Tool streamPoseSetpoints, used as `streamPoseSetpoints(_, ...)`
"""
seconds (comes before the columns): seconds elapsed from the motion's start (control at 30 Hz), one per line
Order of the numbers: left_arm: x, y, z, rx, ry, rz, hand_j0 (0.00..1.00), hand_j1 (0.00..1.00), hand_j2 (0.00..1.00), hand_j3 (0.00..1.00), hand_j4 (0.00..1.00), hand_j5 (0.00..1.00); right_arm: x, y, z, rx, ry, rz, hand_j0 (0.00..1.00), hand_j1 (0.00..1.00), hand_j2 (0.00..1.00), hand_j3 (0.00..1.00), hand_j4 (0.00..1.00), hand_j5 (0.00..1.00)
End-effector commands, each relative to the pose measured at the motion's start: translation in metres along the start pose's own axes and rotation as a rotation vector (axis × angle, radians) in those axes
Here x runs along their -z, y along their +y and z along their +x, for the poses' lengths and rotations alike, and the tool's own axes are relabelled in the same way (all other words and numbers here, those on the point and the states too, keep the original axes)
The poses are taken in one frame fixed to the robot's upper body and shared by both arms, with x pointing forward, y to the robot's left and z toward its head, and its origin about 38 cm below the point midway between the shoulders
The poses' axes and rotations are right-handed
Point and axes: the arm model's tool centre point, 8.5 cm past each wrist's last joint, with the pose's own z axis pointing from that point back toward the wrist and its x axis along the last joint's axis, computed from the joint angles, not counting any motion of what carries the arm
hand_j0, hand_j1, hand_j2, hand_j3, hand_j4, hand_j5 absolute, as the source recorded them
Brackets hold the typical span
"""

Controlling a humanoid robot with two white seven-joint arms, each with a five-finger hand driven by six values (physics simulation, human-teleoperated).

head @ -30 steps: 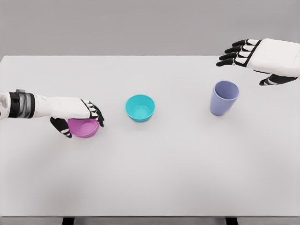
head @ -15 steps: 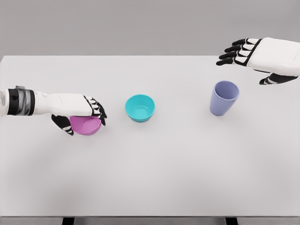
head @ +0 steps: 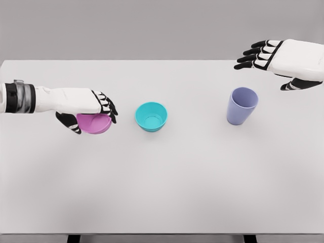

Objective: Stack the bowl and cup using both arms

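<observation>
Two robot arms appeared in the head view, both with smooth white shells. The left hand (head: 90, 112) had a white back and black fingers (head: 107, 107) crossed by short white segments — a striped, jointed look. Its thumb was black with white marks too. Behind the wrist sat a dark grey and black banded cuff with a small raised tab on top. The right hand (head: 276, 59) had a broad, boxy white back, black fingers with white segments, and a black thumb — same design.
</observation>
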Motion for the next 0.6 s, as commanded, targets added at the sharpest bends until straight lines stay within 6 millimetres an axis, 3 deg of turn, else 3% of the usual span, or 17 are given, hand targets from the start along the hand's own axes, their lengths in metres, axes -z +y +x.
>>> streamPoseSetpoints(0.0, 0.0, 0.003, 0.0, 0.002, 0.0, 0.008, 0.74, 0.74, 0.74, 0.74, 0.74, 0.74, -0.001, -0.001, 0.0, 0.004, 0.002, -0.004, 1.0, 1.0, 1.0, 1.0, 1.0, 1.0)
streamPoseSetpoints(0.57, 0.023, 0.028, 0.012, 0.041, -0.048, 0.05, 0.73, 0.73, 0.73, 0.73, 0.73, 0.73, -0.001, -0.001, 0.0, 0.003, 0.003, -0.003, 1.0, 1.0, 1.0, 1.0, 1.0, 1.0)
